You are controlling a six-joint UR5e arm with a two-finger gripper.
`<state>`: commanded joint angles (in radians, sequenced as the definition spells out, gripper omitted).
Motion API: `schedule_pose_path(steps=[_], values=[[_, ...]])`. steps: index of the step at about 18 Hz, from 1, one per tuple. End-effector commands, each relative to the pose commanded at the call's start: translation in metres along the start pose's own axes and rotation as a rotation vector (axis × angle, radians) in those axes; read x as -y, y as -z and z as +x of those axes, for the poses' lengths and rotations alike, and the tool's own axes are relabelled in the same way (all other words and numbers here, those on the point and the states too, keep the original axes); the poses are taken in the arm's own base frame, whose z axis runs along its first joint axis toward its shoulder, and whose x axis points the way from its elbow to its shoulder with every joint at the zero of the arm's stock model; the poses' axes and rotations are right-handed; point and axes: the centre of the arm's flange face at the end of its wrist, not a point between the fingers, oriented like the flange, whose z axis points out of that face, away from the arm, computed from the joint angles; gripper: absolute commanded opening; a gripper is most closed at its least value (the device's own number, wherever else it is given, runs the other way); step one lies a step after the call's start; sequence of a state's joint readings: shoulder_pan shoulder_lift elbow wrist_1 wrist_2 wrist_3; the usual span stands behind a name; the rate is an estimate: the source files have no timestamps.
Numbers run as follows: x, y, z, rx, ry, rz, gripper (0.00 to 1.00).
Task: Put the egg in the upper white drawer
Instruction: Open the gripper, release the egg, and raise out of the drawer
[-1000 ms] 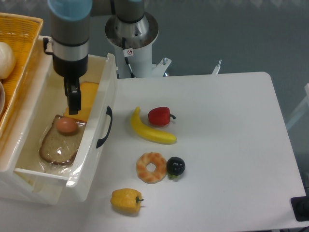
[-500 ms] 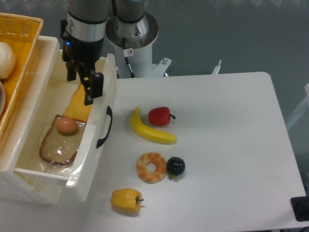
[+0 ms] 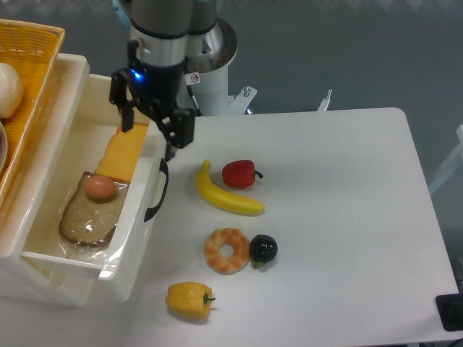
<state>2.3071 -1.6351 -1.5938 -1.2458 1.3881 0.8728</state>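
Egg [image 3: 100,187] resting inside upper white drawer [image 3: 52,264], on top of bread slice [image 3: 85,217], just in front of yellow cheese slice [image 3: 120,152]. Touching nothing but the bread, well inside the walls. Placement judged done; step in hand judged a retreat from the drawer.

Gripper [image 3: 153,124] raised over the drawer's right wall near the back, fingers spread apart and holding nothing, one finger hanging just above black curved handle [image 3: 158,191].

To finish well: lift straight clear before swinging sideways, to avoid clipping the drawer wall or the handle. No dipping back toward the egg, which sits on a soft slice and could roll if the drawer gets jolted. Keep the path high over banana [image 3: 226,195] and red pepper [image 3: 240,173], both close beside the drawer on table [image 3: 340,217].

Hard to make out: far finger partly hidden behind the wrist body, so exact spread uncertain. Drawer's left side cut by wicker basket [image 3: 29,87] overhanging it. White round thing [image 3: 9,88] in the basket cut off at frame edge. Doughnut [image 3: 226,250], black ball [image 3: 263,249] and yellow pepper [image 3: 189,300] in plain view, well apart from the drawer.
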Motion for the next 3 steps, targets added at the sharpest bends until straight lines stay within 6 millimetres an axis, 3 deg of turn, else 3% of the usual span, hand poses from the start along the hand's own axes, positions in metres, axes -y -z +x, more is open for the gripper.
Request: schedule_pose_path(steps=[3], values=[[0.002,-0.013,-0.016,0.051,-0.005,-0.028,1.0]])
